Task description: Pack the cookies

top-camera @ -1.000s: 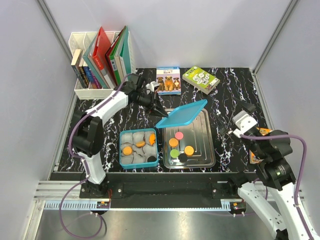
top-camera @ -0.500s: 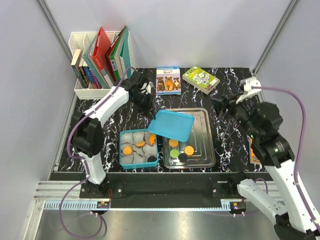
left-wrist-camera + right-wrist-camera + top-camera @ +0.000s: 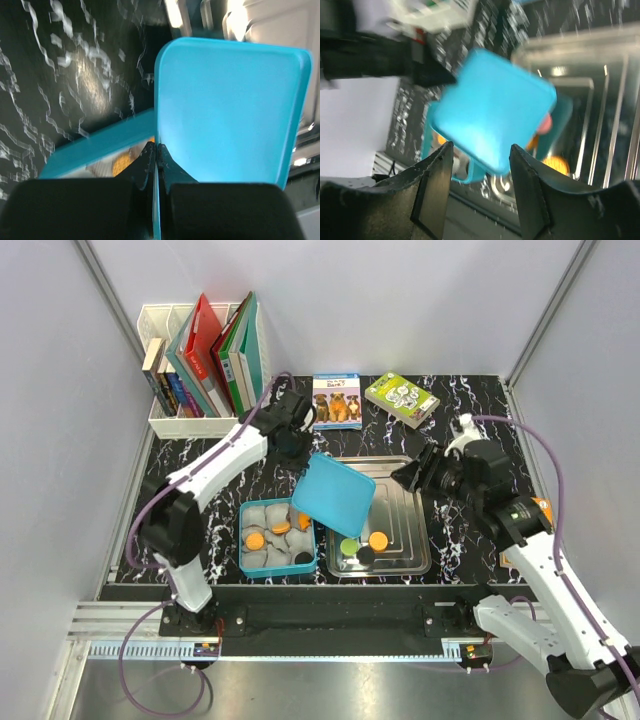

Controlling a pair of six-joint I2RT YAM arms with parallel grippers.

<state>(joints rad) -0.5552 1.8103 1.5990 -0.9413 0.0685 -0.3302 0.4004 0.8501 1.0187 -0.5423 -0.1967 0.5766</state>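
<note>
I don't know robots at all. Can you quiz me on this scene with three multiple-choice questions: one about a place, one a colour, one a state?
1. Where is the blue lid? A out of sight; B in the air over box and tray; C shut on the box.
2. Most cookies in the box are: A orange; B pink; C green.
3. The right fingers are: A open and empty; B shut on a cookie; C shut on the lid.
Answers: 1B, the left fingers pinch its edge. 2A, orange ones outnumber the black. 3A, nothing sits between them.
</note>
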